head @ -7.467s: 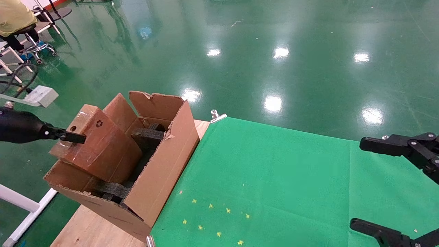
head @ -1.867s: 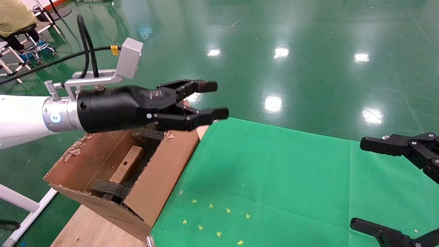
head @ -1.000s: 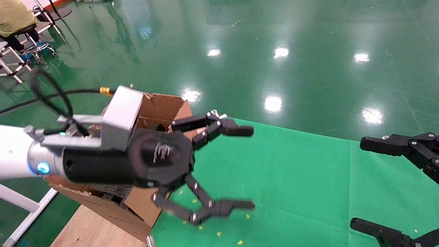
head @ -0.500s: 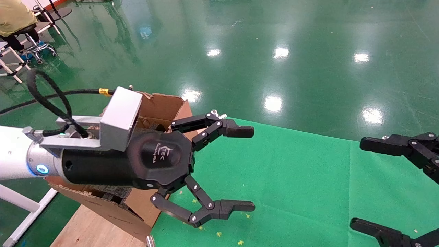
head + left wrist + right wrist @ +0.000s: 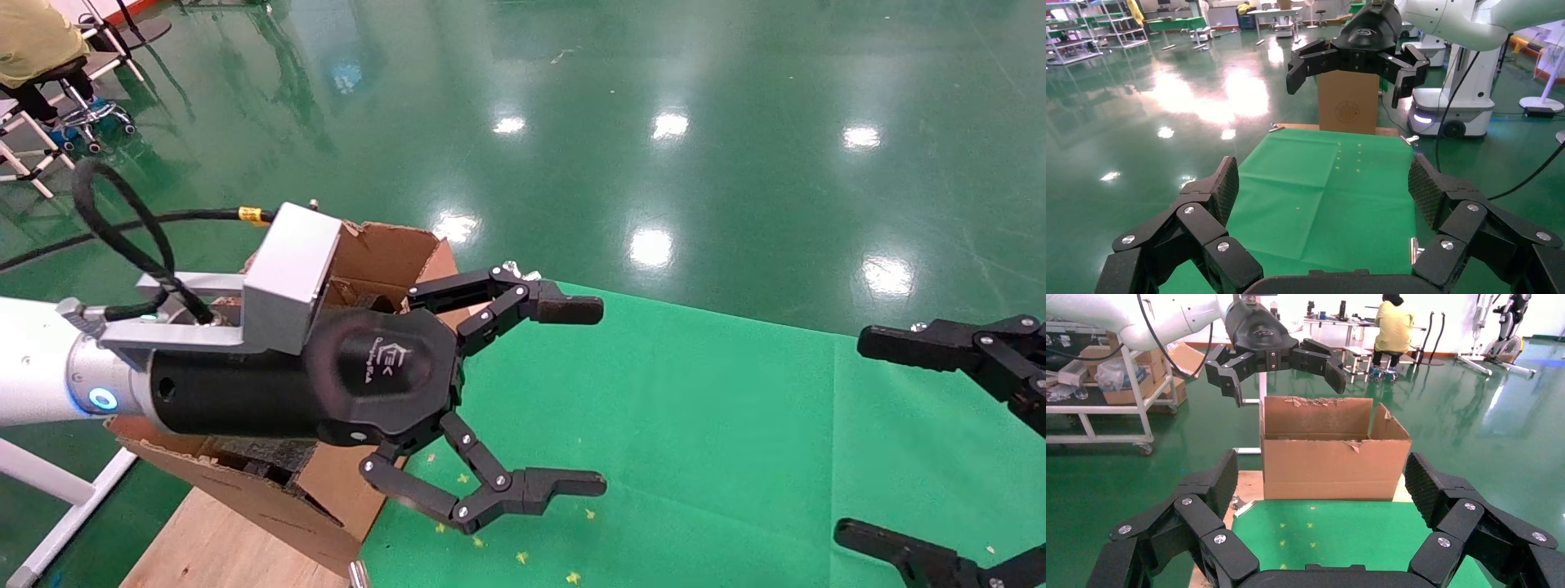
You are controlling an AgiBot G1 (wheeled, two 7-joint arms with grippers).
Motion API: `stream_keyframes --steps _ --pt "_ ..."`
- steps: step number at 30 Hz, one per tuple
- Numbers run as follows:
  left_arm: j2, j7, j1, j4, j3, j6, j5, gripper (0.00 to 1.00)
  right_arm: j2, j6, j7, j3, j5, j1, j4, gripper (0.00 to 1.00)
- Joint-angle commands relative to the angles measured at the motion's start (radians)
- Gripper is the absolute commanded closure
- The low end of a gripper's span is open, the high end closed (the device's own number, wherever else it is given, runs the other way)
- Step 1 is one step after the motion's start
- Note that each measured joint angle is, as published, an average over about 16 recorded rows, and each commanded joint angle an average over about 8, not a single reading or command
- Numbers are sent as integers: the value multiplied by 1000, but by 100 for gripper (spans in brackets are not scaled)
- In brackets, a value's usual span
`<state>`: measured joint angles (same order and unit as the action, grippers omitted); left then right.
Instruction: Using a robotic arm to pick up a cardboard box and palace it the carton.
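The carton [image 5: 270,510] stands on the table's left end, mostly behind my left arm; its torn far flap [image 5: 392,249] shows above the wrist. In the right wrist view the carton [image 5: 1333,459] stands broadside at the cloth's far end. The small cardboard box is hidden from every view. My left gripper [image 5: 601,397] is open and empty, held above the green cloth just right of the carton; the right wrist view shows it [image 5: 1283,380] above the carton. My right gripper [image 5: 854,441] is parked open at the table's right edge.
A green cloth [image 5: 695,425] covers the table, with small yellow marks [image 5: 523,558] near the front. Bare wood [image 5: 212,547] shows by the carton. An upright cardboard panel [image 5: 1347,104] stands on the table's right end. A seated person [image 5: 33,41] is far back left.
The small box went from my left gripper into the carton. The left gripper then swung right over the cloth, turned and opened wide; it has barely moved in the last second.
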<state>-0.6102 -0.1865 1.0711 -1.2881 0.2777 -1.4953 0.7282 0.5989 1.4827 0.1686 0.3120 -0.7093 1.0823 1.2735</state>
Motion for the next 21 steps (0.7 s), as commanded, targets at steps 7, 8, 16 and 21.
stream_keyframes --steps 7,8,16,21 --pt "0 -1 2 3 1 0 1 0 0 0 0 0 0 0 0 0" --pt "-1 -1 2 3 1 0 1 0 0 0 0 0 0 0 0 0" --pt "-1 -1 2 4 1 0 2 0 0 0 0 0 0 0 0 0" --pt "-1 -1 3 4 2 0 2 0 0 0 0 0 0 0 0 0"
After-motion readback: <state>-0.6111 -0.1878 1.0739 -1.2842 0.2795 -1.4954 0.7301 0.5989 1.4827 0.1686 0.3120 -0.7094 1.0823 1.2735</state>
